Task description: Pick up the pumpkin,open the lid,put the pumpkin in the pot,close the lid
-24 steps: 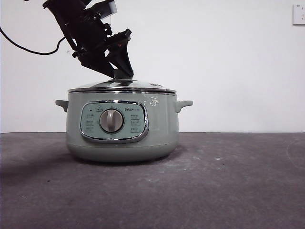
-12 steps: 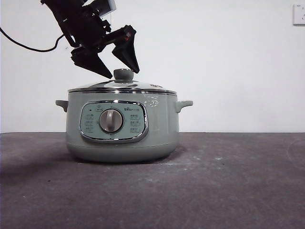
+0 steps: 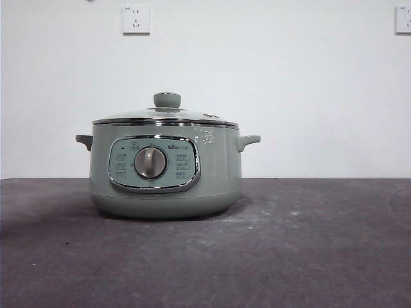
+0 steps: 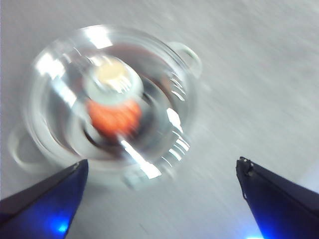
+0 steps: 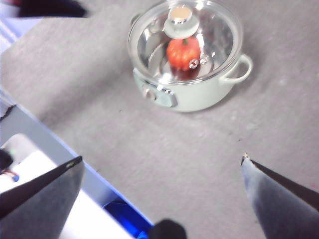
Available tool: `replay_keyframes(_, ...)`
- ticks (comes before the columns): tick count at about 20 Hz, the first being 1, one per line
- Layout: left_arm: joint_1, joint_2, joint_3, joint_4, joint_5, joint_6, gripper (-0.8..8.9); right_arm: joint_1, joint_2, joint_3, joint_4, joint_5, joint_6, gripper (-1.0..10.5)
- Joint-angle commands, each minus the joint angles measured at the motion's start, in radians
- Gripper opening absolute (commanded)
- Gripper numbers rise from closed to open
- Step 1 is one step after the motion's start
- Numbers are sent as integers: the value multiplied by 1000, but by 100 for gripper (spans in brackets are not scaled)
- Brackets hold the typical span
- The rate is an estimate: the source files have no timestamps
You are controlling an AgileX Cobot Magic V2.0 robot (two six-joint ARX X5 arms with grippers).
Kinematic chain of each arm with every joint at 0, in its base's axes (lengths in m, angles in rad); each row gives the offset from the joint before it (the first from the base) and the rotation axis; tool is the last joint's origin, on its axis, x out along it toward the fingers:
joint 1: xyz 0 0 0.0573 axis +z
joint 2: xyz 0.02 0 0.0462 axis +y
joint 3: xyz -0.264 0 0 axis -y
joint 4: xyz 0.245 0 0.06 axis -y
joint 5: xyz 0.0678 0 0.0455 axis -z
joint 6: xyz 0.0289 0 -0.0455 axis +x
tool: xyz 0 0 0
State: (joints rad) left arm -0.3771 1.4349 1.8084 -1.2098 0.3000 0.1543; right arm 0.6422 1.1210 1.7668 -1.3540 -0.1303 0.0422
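Note:
The sage-green pot [image 3: 167, 186] stands left of the table's middle, its dial facing the front view. The glass lid [image 3: 192, 117] rests shut on its rim, green knob [image 3: 167, 99] on top. No arm shows in the front view. The orange pumpkin [image 5: 183, 54] lies inside the pot [image 5: 199, 94], seen through the lid [image 5: 212, 30]. In the blurred left wrist view the pumpkin [image 4: 113, 117] shows under the lid [image 4: 164, 99]; my left gripper [image 4: 162, 161] hangs open high above it, holding nothing. My right gripper [image 5: 162, 158] is open and empty, farther off.
The dark grey table [image 3: 308, 244] stretches right of the pot. Two wall outlets [image 3: 135, 19] [image 3: 403, 19] sit on the white wall behind. In the right wrist view the table's edge and a white and blue base [image 5: 35, 169] lie near that arm.
A second ago the gripper was closed on the lid's knob; half a second ago it stood open just above it. Now it has risen out of the front view. The lid stays shut.

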Motion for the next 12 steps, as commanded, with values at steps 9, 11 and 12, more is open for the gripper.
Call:
replay_keyframes(9, -4, -138, 8, -158, 48, 31, -8, 3, 46, -3, -17, -184, -52, -7)
replay_keyframes(11, -4, -138, 8, -157, 48, 30, -8, 3, 50, -3, -15, -183, -51, 1)
replay_keyframes(12, -4, -138, 8, -157, 48, 30, -8, 2, 51, -3, -15, -182, -50, 1)
